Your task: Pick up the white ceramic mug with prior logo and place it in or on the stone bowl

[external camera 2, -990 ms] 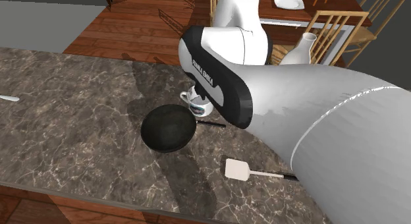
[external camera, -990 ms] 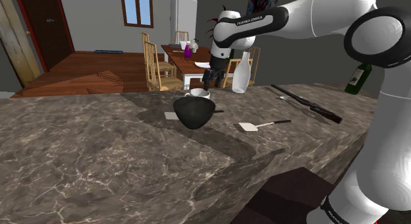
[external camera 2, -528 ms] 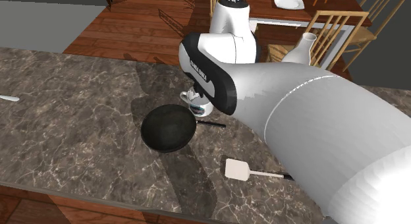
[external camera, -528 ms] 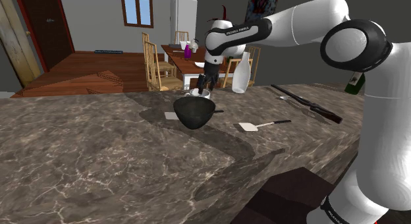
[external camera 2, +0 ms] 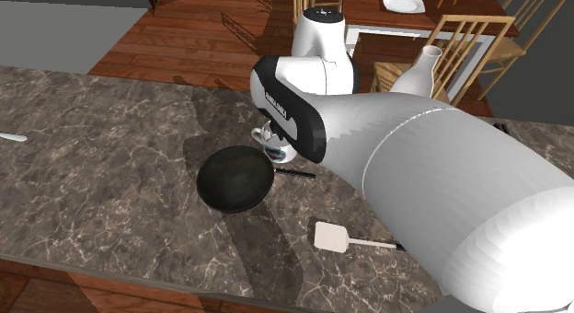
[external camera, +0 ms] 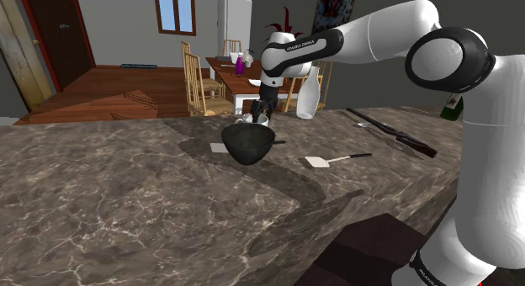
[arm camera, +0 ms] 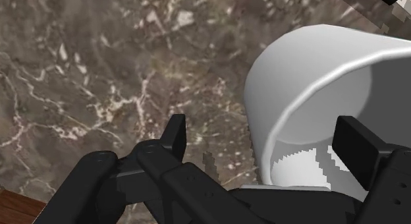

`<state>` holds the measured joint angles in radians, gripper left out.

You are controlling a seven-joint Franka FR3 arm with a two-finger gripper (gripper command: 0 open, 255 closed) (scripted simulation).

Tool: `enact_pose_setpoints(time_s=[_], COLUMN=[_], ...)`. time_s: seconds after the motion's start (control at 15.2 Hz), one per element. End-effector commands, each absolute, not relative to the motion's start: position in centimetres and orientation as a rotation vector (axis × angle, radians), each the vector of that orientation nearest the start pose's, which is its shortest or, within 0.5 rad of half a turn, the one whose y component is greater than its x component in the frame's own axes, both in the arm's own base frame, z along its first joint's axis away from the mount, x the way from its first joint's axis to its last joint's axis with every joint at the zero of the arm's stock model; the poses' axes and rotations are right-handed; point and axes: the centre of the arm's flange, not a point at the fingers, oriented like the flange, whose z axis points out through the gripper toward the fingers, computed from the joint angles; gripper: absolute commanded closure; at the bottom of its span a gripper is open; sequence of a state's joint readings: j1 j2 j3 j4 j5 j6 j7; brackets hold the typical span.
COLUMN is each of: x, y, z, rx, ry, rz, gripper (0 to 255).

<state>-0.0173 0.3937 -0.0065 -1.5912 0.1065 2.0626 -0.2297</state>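
Note:
The white mug (arm camera: 309, 84) stands on the marble counter just behind the dark stone bowl (external camera: 248, 144), touching or nearly touching it. In the second exterior view the mug (external camera 2: 271, 148) peeks out from under the arm, next to the bowl (external camera 2: 235, 179). My gripper (external camera: 260, 115) is down at the mug's rim. In the wrist view the gripper (arm camera: 263, 140) is open and straddles the mug's wall: one finger (arm camera: 356, 143) is inside the cup, the other finger (arm camera: 175, 133) is outside, apart from the wall.
A white spatula (external camera: 320, 162) lies to the shoulder view's right of the bowl. Farther back stand a white vase (external camera: 308, 96), a long dark gun-like object (external camera: 395, 135) and a green bottle (external camera: 455, 99). Chairs and a dining table stand beyond the counter (external camera: 126, 183).
The arm has swung down and the gripper has dropped from above the mug to its rim. Mug and bowl have not moved.

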Motion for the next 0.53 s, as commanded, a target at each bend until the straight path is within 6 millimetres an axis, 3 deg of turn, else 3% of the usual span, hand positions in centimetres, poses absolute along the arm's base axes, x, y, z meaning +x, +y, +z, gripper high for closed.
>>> enact_pose_setpoints(time_s=[0.0,0.13,0.2,0.46], x=[67.83,67.83,67.83,67.83], y=[-1.00,-1.00,-1.00,-1.00], z=[41.45,41.46,41.46,41.46], rx=[-3.046,-3.046,-3.046,-3.046], ry=[-0.244,-0.244,-0.244,-0.244], rz=[-0.136,-0.136,-0.136,-0.136], gripper=[0,0,255,255])
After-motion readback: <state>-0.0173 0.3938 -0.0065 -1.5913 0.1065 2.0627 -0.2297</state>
